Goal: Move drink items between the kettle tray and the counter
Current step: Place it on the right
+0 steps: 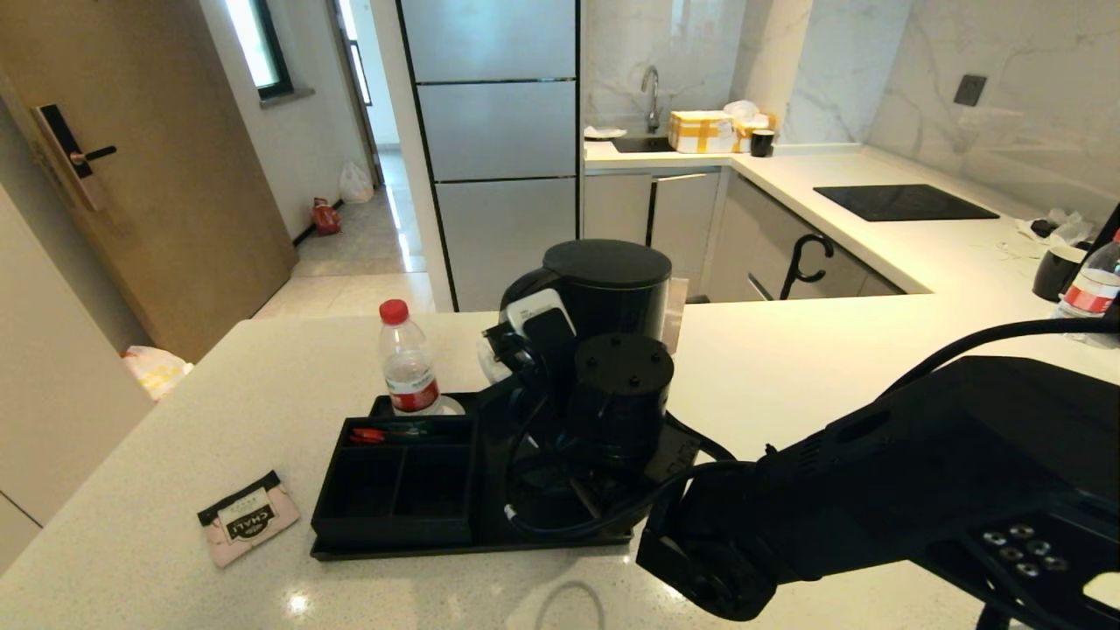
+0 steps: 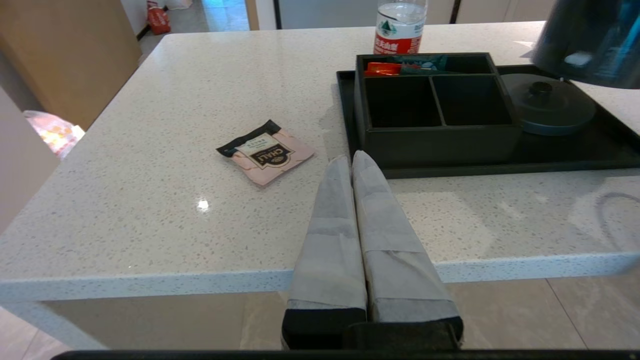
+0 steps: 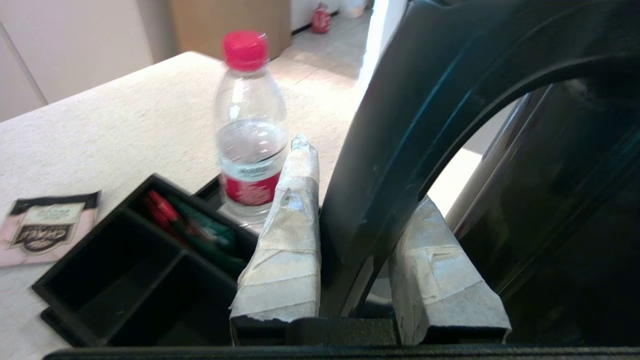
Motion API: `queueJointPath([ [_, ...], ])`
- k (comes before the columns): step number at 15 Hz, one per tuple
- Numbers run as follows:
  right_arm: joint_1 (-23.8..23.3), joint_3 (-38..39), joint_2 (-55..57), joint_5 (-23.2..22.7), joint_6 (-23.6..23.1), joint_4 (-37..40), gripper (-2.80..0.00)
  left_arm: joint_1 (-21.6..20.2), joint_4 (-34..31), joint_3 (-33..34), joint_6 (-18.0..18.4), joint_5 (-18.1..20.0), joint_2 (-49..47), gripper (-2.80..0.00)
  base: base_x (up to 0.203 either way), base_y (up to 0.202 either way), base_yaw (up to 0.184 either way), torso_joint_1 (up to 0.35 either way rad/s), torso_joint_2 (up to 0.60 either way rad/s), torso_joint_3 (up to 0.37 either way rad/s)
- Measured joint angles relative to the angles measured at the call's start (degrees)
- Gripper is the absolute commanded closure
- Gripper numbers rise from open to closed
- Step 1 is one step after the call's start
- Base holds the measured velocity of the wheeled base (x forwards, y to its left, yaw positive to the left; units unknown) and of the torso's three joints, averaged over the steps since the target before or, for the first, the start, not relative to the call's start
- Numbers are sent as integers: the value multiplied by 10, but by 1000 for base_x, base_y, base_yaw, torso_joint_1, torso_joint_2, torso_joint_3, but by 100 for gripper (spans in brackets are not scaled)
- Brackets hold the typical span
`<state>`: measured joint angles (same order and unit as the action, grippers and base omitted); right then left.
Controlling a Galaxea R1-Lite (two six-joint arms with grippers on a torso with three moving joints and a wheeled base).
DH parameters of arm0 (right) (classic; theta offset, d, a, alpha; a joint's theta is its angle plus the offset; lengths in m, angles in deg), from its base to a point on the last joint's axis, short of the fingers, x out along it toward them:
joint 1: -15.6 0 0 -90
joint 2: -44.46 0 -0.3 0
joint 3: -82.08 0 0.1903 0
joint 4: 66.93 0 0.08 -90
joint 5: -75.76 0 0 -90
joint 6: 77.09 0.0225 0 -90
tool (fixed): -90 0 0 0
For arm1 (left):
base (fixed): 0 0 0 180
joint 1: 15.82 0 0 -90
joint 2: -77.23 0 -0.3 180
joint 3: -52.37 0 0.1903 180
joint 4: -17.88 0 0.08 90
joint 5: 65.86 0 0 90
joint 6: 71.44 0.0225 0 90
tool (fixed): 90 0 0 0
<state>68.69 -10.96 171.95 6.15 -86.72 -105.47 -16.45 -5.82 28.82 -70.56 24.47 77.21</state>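
Observation:
The black kettle (image 1: pixel 605 289) hangs above the kettle tray (image 1: pixel 490 548), with my right gripper (image 3: pixel 362 175) shut on its loop handle (image 3: pixel 400 150). Below the kettle (image 2: pixel 590 40), the round base disc (image 2: pixel 547 102) lies bare. The pale-pink tea sachet (image 1: pixel 249 516) lies flat on the white counter (image 1: pixel 219 394), left of the tray. My left gripper (image 2: pixel 352 160) is shut and empty, held up over the counter's front edge, between the sachet (image 2: pixel 266 151) and the tray's front left corner (image 2: pixel 400 172).
A water bottle (image 1: pixel 407 363) with a red cap stands at the tray's back left corner. Red and green packets (image 1: pixel 385 431) lie in the rear compartment; the two front compartments (image 2: pixel 437 100) are empty. Another bottle (image 1: pixel 1089 289) and a black mug (image 1: pixel 1054 271) stand far right.

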Motion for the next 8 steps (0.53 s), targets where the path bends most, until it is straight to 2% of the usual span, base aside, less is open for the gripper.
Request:
queueJointPath([
  [5,-32,26,-26,41,-20,-20,0,0,0,0,0,0,0,0,0,0,0,0,0,0],
  [8,-95,59,-45,82,-20,-27,0,1,0,0,0,0,0,0,0,0,0,0,0,0],
])
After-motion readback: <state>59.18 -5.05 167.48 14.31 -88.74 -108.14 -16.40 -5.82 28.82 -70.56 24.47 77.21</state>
